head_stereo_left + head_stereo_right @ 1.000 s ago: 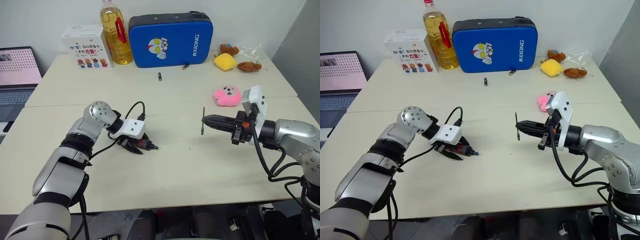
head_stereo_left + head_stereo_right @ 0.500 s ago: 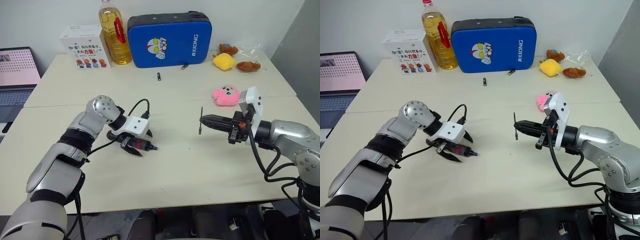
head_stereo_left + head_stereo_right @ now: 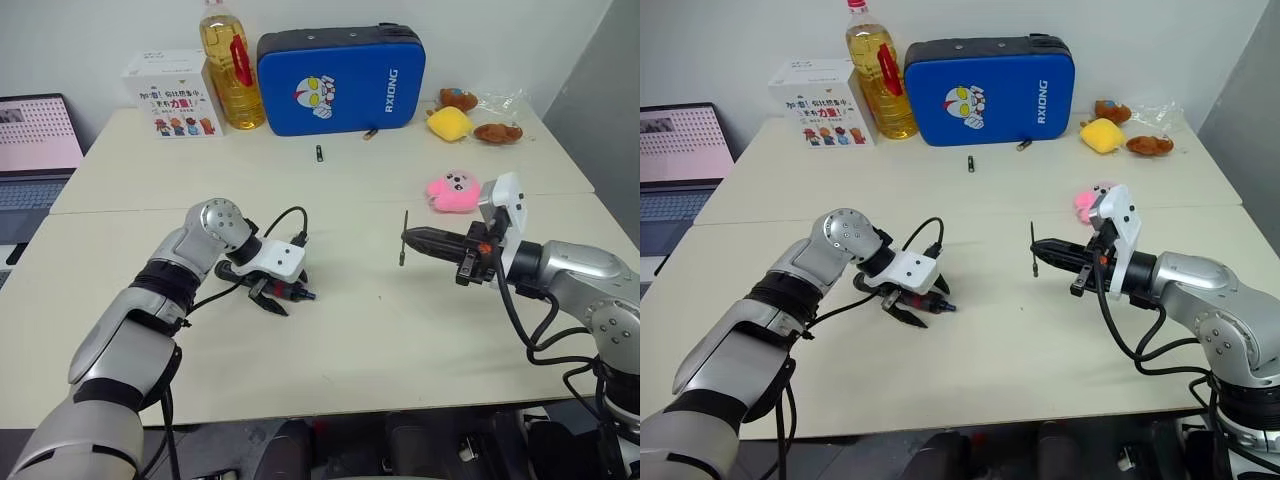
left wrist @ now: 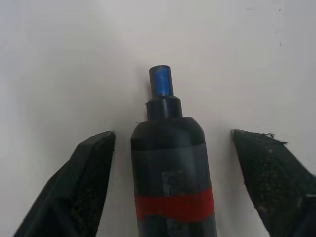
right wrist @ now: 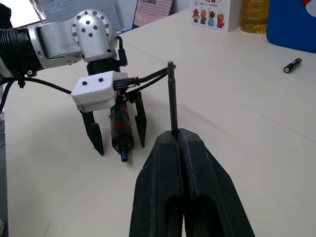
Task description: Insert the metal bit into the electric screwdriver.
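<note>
Metal bit is clamped near its middle in the right gripper, fingers pressed tight together on it, rod standing roughly upright above the table, not touching the surface. Taking the bit as reference: the electric screwdriver is well apart from it, off toward the robot's left and slightly nearer the robot, lying on the tabletop with its red band showing and its blue-tipped nose pointing toward the bit's side. Left gripper is down over the screwdriver, fingers spread on either side of the body; wrist view shows clear gaps both sides, so it's released, not gripping. Behind the bit, toward the far edge of the table, a small dark cylinder lies alone, and past that a blue zip case stands against the wall. Beside the case on the robot's left: a bottle of yellow oil and a white printed box. A pink plush sits just behind the right gripper's arm, near the bit; a yellow plush and two brown ones are farther back. A laptop is at the table's far left.
</note>
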Robot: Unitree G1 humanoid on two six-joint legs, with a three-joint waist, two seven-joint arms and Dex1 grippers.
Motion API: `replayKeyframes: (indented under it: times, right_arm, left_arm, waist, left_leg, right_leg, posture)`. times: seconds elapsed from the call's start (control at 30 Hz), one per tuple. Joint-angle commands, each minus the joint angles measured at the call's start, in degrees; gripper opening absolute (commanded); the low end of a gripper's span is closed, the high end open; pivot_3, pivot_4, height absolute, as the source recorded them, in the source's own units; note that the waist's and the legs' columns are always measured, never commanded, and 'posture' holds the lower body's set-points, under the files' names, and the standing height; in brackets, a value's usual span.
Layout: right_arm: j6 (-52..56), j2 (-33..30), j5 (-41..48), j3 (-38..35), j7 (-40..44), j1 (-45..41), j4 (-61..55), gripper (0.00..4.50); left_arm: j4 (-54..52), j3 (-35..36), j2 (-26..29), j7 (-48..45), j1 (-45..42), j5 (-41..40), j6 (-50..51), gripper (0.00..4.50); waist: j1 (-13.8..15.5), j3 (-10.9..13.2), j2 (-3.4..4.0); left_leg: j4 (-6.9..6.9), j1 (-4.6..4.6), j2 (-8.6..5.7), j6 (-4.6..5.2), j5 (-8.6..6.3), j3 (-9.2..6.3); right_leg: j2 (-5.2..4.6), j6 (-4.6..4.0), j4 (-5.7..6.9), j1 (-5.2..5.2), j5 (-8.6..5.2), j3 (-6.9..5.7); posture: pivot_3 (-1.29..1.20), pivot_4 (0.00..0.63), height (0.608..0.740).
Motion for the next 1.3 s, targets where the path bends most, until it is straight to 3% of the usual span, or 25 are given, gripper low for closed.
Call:
replayKeyframes:
  times: [0.03,0.2,0.43,0.57,0.67,0.83,0.97,1.13,1.3]
  right_arm:
    - [-1.12,-0.33,0.78,-1.71,-0.11,-0.2,-1.35,0.0]
    - [-1.1,-0.55,0.81,-1.69,0.03,-0.4,-1.12,0.0]
    - [-1.32,-0.81,0.53,-1.46,0.41,-1.04,-0.54,0.0]
    - [0.06,-2.64,2.41,-4.1,0.63,-3.06,0.2,0.0]
    - [1.24,-3.72,4.26,-7.8,-0.91,-5.7,2.36,0.0]
    - [0.27,-4.12,2.7,-8.32,-2.86,-9.31,5.1,0.0]
    - [-0.03,-3.2,2.06,-7.95,-5.05,-12.08,6.34,0.0]
    - [-0.07,-2.66,1.97,-8.01,-6.18,-14.02,7.71,0.0]
    - [-0.42,-0.95,1.41,-6.32,-7.14,-15.73,8.77,0.0]
  left_arm:
    - [0.68,1.22,-0.03,-0.26,-0.68,0.92,-0.8,2.93]
    - [0.95,1.63,0.05,-0.26,-0.7,1.5,-0.92,1.72]
    - [1.15,3.73,-1.02,2.01,-1.89,0.48,1.4,1.68]
    - [-7.12,16.48,-6.46,0.73,-6.58,-19.74,25.85,1.68]
    - [-11.73,25.28,-11.47,11.06,-5.67,-27.54,35.23,1.68]
    - [-22.52,30.82,-21.03,24.11,3.77,-31.91,35.06,1.68]
    - [-28.3,29.29,-27.25,30.63,14.58,-29.67,28.53,1.68]
    - [-29.88,28.81,-28.68,34.98,20.47,-27.61,23.85,1.68]
    - [-32.56,28.48,-24.34,34.22,24.27,-27.28,23.31,1.68]
  waist:
    - [-0.02,0.0,0.0]
    - [-0.06,0.0,0.0]
    - [0.06,0.0,0.0]
    - [0.2,0.02,-0.02]
    - [0.12,0.02,-0.03]
    - [-0.45,-0.08,0.05]
    - [-0.49,-0.08,0.05]
    - [0.2,-0.07,0.04]
    - [0.23,-0.08,0.05]
  left_leg:
    - [0.0,0.0,0.0,0.0,0.0,0.0]
    - [0.0,0.01,0.0,0.0,0.0,0.0]
    - [0.01,0.01,0.0,0.0,0.0,-0.01]
    - [0.15,-0.2,0.0,0.01,0.01,-0.14]
    - [0.46,-0.6,-0.04,-0.01,0.01,-0.34]
    - [0.45,-0.35,0.0,-0.02,0.01,-0.32]
    - [0.35,-0.24,0.05,0.0,0.0,-0.26]
    - [0.36,-0.31,0.02,-0.04,0.03,-0.2]
    - [0.39,-0.3,-0.01,-0.01,0.01,-0.17]
  right_leg:
    - [0.0,0.0,0.0,0.0,0.0,0.0]
    - [0.0,0.0,0.01,0.0,0.0,0.0]
    - [0.0,0.0,0.03,0.0,0.0,-0.01]
    - [-0.01,0.0,0.02,-0.01,0.0,-0.14]
    - [-0.03,0.03,-0.01,-0.18,0.02,-0.31]
    - [-0.08,0.1,-0.02,-0.1,0.06,0.03]
    - [-0.04,0.07,0.05,-0.11,0.07,0.1]
    - [-0.07,0.06,0.02,-0.15,0.08,0.09]
    - [-0.11,0.08,0.0,-0.14,0.1,0.15]
  posture:
    - [0.0,0.15,0.74]
    - [0.0,0.15,0.74]
    - [0.0,0.15,0.74]
    - [0.0,0.15,0.74]
    - [0.0,0.15,0.74]
    - [0.0,0.15,0.74]
    - [0.0,0.15,0.74]
    - [0.0,0.15,0.74]
    - [0.0,0.15,0.74]
